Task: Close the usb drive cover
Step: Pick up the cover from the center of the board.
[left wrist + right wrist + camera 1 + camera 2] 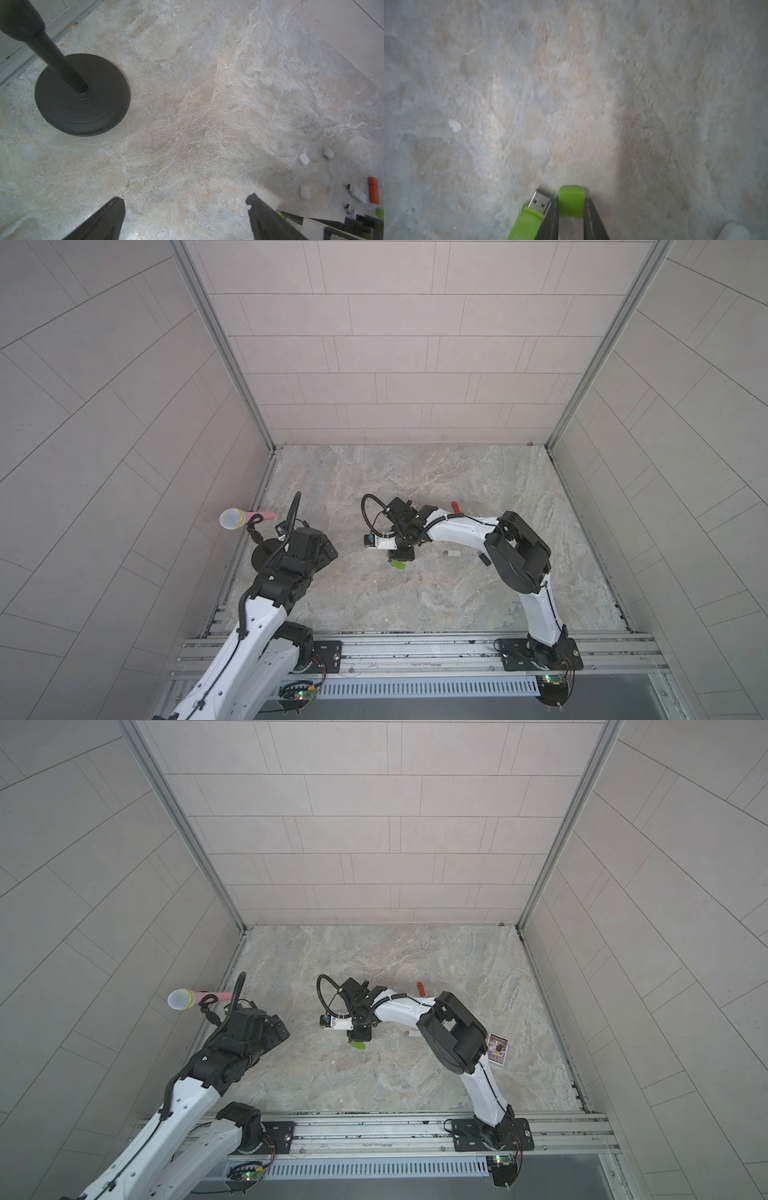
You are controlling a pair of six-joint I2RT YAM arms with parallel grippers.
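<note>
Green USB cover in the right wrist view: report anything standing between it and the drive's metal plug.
The right gripper is shut on the green plastic cover. The green USB drive lies right beside it, metal plug bare. Only the gripper's own dark finger separates them; nothing else visible intervenes.

Illumination even, diffuse, from overhead; no glare. Both top views sharp, wall lines bowed toward the edges. Right wrist view blurred throughout, green usb drive cover (572, 200) soft; broad faint shadow on tabletop (654, 162). Left wrist view sharp.
</note>
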